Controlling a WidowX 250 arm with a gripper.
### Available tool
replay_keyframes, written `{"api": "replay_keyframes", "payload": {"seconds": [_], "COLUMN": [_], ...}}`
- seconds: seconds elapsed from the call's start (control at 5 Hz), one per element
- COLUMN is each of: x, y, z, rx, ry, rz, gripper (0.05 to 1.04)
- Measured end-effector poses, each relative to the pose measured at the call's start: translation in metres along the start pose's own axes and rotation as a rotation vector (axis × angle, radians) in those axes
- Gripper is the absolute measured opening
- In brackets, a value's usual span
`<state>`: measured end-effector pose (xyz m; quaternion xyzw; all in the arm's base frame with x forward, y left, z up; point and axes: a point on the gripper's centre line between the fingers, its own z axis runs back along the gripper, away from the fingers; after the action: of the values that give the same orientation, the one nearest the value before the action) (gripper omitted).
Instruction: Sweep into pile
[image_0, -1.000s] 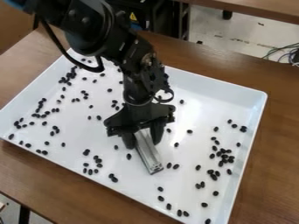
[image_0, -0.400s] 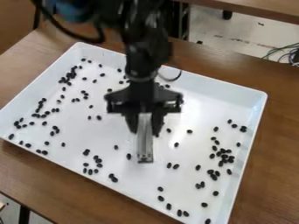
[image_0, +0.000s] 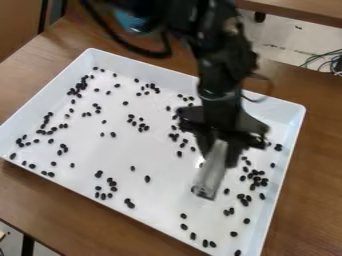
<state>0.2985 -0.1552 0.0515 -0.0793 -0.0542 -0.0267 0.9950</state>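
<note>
The white tray (image_0: 160, 155) sits on the brown table (image_0: 310, 200). Dark beans (image_0: 147, 178) lie scattered across it in loose clusters. The gripper (image_0: 219, 150), over the tray's right half, clamps a grey bar (image_0: 210, 177). Pale floor (image_0: 284, 40) and cables (image_0: 326, 59) lie beyond.

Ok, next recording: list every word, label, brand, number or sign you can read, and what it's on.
None readable on the white tray, gray tool, black arm or wooden table.
Floor: faint marks, too small and blurred to tell whether they are print.
</note>
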Motion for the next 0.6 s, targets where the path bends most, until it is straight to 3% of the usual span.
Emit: {"api": "replay_keyframes", "payload": {"seconds": [0.2,0.4,0.6], "x": [0.003,0.003,0.006], "y": [-0.028,-0.038,-0.04], "z": [-0.006,-0.026,-0.041], "rx": [-0.017,-0.024,-0.039], "ry": [-0.005,0.024,0.035], "rz": [-0.09,-0.111,-0.055], "gripper": [0.359,0.359,0.359]}}
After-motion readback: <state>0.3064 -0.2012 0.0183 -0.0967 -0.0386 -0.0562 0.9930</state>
